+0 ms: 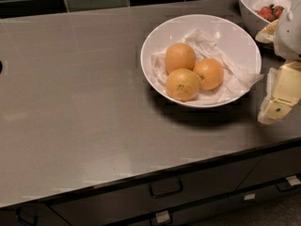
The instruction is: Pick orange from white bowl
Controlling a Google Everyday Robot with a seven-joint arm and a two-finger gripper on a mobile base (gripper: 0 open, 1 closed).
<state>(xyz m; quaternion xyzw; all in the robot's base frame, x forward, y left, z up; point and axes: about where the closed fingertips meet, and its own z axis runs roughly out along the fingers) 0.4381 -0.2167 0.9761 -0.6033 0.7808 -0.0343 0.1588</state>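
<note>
The large white bowl [162, 32] sits on the steel counter, lined with crumpled white paper. Three oranges lie in it. The orange [209, 73], the deepest coloured and slightly smaller one, lies on the right side. Two paler, yellowish oranges lie beside it, one at the back left [179, 57] and one at the front [182, 84]. My gripper [277, 102] hangs at the right edge of the view, just right of the bowl's rim and a little lower in the frame, apart from the oranges and holding nothing visible.
A smaller white bowl [247, 6] with red fruit stands at the back right, close behind the gripper's arm. The counter's front edge runs above drawers with handles [165, 188]. A dark tiled wall backs the counter.
</note>
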